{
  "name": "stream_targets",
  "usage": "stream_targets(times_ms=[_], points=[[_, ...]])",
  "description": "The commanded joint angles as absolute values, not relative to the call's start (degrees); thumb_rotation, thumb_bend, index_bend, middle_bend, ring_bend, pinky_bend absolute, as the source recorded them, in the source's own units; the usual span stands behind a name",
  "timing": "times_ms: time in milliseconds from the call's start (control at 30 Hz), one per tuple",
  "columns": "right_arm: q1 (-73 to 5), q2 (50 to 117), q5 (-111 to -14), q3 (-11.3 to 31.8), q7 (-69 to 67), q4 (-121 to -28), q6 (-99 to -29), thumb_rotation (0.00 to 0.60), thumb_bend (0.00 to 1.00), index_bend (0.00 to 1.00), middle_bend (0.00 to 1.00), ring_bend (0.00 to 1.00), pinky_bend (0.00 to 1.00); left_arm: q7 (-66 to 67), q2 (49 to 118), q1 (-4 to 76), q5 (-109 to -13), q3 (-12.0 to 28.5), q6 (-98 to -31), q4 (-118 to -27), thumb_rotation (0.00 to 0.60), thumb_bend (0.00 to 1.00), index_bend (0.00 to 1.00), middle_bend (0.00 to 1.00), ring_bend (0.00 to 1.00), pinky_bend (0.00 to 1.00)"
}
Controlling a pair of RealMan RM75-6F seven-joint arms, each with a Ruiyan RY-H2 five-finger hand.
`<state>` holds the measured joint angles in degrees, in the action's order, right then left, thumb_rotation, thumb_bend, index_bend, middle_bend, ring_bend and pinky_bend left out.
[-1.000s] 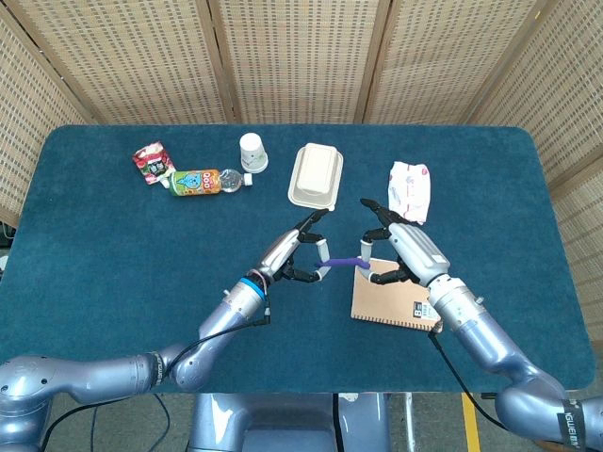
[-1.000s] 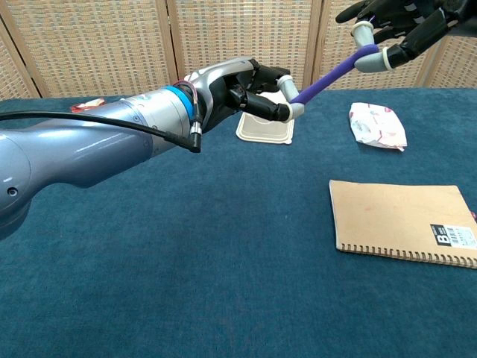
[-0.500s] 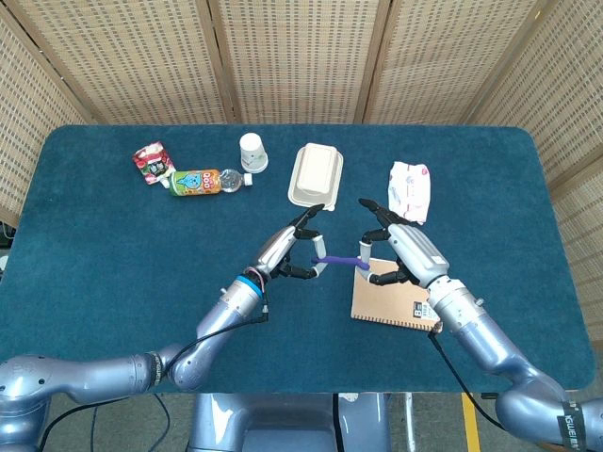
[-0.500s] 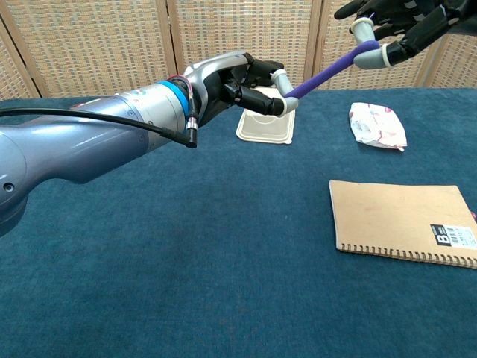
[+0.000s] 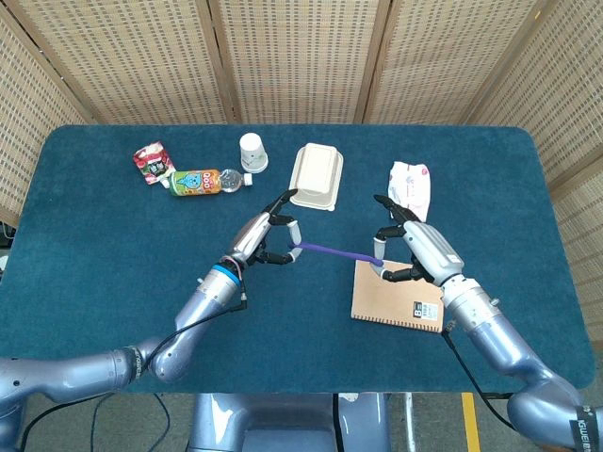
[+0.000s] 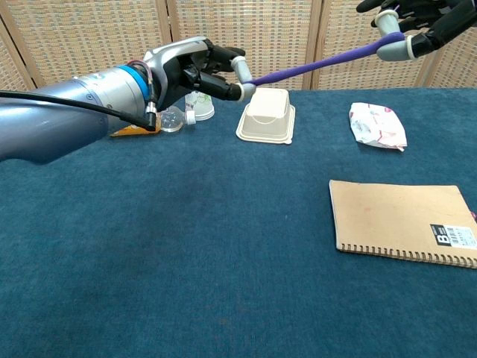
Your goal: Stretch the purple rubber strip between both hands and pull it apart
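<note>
The purple rubber strip [image 5: 334, 252] [image 6: 317, 66] runs thin and taut in the air above the table, between my two hands. My left hand [image 5: 262, 239] [image 6: 201, 71] pinches its left end between thumb and a finger. My right hand [image 5: 412, 251] [image 6: 417, 26] pinches the right end, over the notebook's far edge; in the chest view it shows at the top right corner, partly cut off by the frame. The strip slopes slightly, higher at the right hand in the chest view.
A brown spiral notebook [image 5: 396, 297] [image 6: 406, 220] lies under my right hand. Behind are a white lidded food box [image 5: 315, 175] [image 6: 267, 115], a white wipes pack [image 5: 411, 186] [image 6: 378, 124], a paper cup [image 5: 252, 152], a small bottle [image 5: 203, 182] and a red pouch [image 5: 151, 162].
My hands have moved apart: the left hand went left and back, the right hand shifted right. The strip is now much longer and thinner than a second ago.
</note>
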<state>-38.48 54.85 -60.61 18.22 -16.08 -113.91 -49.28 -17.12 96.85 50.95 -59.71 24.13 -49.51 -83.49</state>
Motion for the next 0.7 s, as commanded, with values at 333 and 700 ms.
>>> stream_targets(times_ms=[333,700], points=[[-35.9,53.0,-62.7,17.6,-19.4,-111.2,-49.7,0.600,0.54,0.81,0.00,0.00,0.00,-18.6,86.6,45.9,-63.4,22.2,-50.2,-86.1,0.600,0.71,0.76,0.00,0.00,0.00],[-32.9,51.3,-65.4,16.7,-23.4,-108.0,-50.2,0.600,0.54,0.81,0.00,0.00,0.00,-22.7,75.6,40.3,-65.3,21.1,-51.0,-85.8,0.600,0.71,0.76,0.00,0.00,0.00]])
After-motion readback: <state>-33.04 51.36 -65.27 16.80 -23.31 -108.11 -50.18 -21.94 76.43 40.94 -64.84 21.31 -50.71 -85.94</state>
